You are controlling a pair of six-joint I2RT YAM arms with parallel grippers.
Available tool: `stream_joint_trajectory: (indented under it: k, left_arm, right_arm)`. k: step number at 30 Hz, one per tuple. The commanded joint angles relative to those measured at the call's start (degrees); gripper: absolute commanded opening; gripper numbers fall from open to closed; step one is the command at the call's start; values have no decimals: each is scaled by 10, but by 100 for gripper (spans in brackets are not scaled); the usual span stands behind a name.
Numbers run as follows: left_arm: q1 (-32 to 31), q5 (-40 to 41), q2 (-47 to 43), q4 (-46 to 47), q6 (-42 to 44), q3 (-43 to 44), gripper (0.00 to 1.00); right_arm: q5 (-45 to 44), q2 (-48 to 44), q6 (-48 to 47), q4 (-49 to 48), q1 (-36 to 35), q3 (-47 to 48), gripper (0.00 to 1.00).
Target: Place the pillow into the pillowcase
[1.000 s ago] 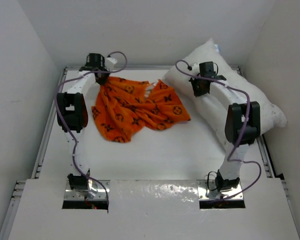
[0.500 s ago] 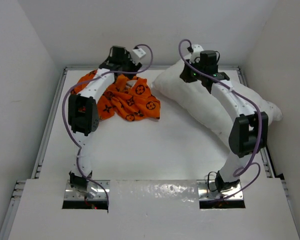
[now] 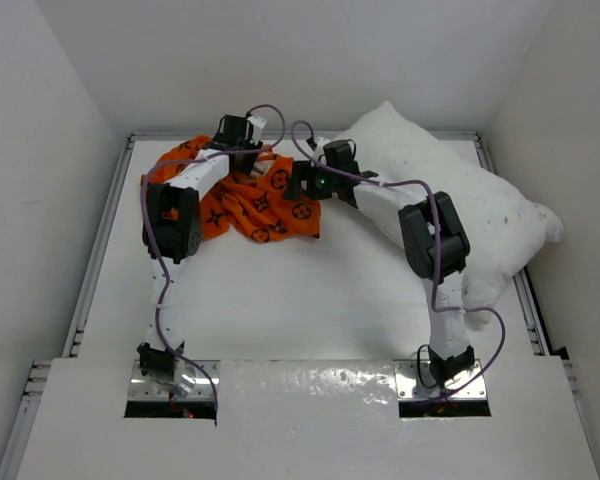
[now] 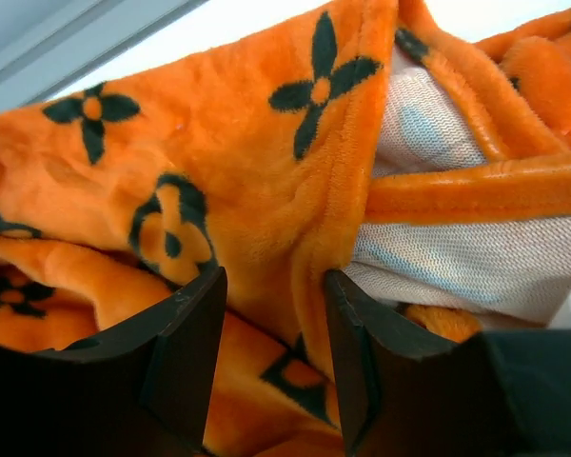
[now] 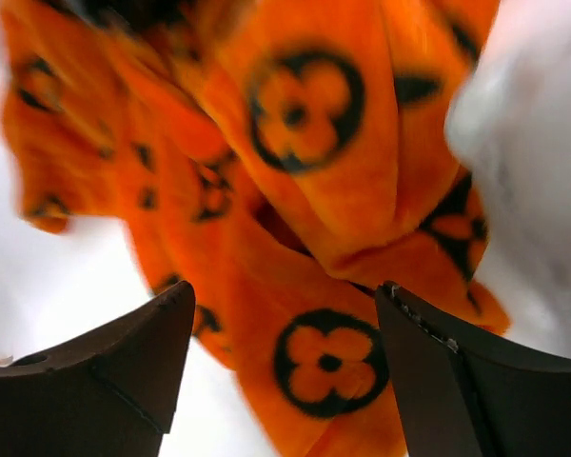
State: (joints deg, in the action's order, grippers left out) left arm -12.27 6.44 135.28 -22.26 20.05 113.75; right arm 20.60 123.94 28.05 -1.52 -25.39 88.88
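Orange fleece, the pillowcase [image 3: 265, 205], is lying bunched at the far left of the table [image 3: 310, 300], gathered into a tighter heap than a second ago, when it was spreading across the middle; the white pillow [image 3: 470, 195] is resting along the right side, wholly outside the sack, its near-left corner just beside the orange folds; the right gripper [image 5: 285, 290], which a second ago was down on the pillow, is now reaching across to the pillowcase's right edge with its jaws standing wide apart and nothing between them, so the pillow appears to be lying free; the left gripper [image 4: 274, 281] is staying at the far edge of the fabric, its jaws part-way apart with a fold of fleece and the pale woven underside [image 4: 457, 257] showing between and beyond them, and whether they are actually pinching that fold cannot be told; to this onlooker, both arms seem to be turning to the sack's mouth, and the stuffing itself is not yet beginning.
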Motion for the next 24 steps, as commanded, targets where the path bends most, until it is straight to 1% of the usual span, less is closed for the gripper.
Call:
stream_joint_trajectory:
  k: [1,3,5,6,8,9,10,11,12,13,14,15,16,17,18,19,20,21,22,23,24]
  left_arm:
    - [-7,15,-12,45,-22,-31,45]
    - [-8,23,-5,55,-25,-42,45]
    - [-8,18,2,59,-32,-42,45]
    - [-7,10,4,62,-34,-42,45]
    - [-7,-10,7,69,-47,-41,43]
    - [-6,-12,9,71,-54,-39,32]
    - [-4,-14,10,73,-58,-37,23]
    - [-2,-11,12,74,-77,-34,0]
    - [3,-10,15,74,-90,-22,0]
    - [18,-14,16,71,-100,-13,0]
    - [28,-32,17,65,-123,1,0]
    - [39,-44,17,52,-133,29,0]
    - [61,-58,14,44,-138,44,0]
    - [69,-85,3,36,-131,73,0]
    - [75,-92,-4,17,-116,85,0]
    - [75,-106,-14,10,-79,92,0]
    - [74,-121,-42,0,-64,89,0]
    - [70,-142,-57,-1,-47,82,0]
    - [67,-190,-75,-7,-14,72,0]
    - [62,-213,-104,-11,3,50,0]
    - [48,-228,-118,-26,23,38,0]
  right_arm:
    - [-22,31,14,-11,-12,23,77]
    - [-69,47,5,12,-15,37,77]
    - [-88,61,-9,42,-16,44,73]
    - [-93,63,-14,49,-15,45,55]
    - [-89,61,-30,70,-15,45,27]
    - [-75,56,-37,78,-16,43,4]
    - [-65,48,-43,91,-16,39,0]
    - [-53,25,-59,94,-16,20,0]
    - [-17,8,-74,100,-17,5,0]
    - [-1,-11,-96,107,-19,-9,0]
    - [15,-55,-149,117,-22,-43,0]
    - [46,-79,-176,140,-29,-62,0]
    - [58,-104,-201,151,-32,-78,0]
    - [66,-150,-239,165,-34,-107,0]
    - [76,-171,-247,191,-35,-117,9]
    - [79,-191,-262,207,-34,-119,37]
    - [80,-222,-273,226,-30,-102,50]
    - [77,-236,-276,253,-27,-83,68]
    - [60,-247,-277,255,-20,-45,90]
    - [46,-256,-269,247,0,-27,99]
    - [30,-259,-250,218,17,-7,99]
